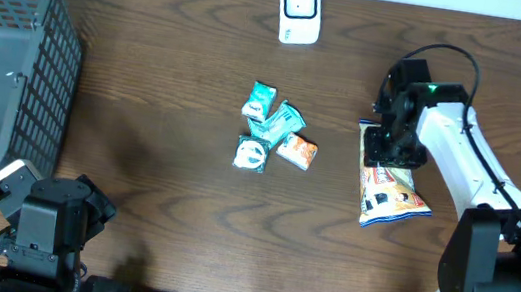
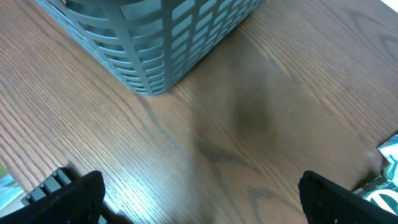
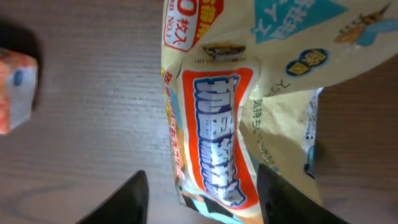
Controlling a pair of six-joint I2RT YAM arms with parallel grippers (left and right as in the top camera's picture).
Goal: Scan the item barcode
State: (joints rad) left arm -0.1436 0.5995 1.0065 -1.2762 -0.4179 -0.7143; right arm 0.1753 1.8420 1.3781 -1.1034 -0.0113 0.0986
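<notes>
Here the right claw [image 3: 202, 175] straddles the snack bag [image 3: 217, 93], parted; left claw [image 2: 200, 183] wide

From overhead my right gripper [image 1: 387, 148] hides the snack bag [image 1: 390, 195] at its upper end; the basket [image 1: 54, 68] at the table's [image 1: 155, 183] left edge is cropped; the small packets [image 1: 265, 126] carry print too small to read.

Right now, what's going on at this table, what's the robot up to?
The right gripper is down over the far end of a yellow snack bag lying on the table's right side, with its jaws open and straddling the bag, not closed on it. The white scanner stands at the far edge, away from the bag, so nothing is scanned yet. The left gripper sits open by the grey basket. Small packets lie mid-table.
</notes>
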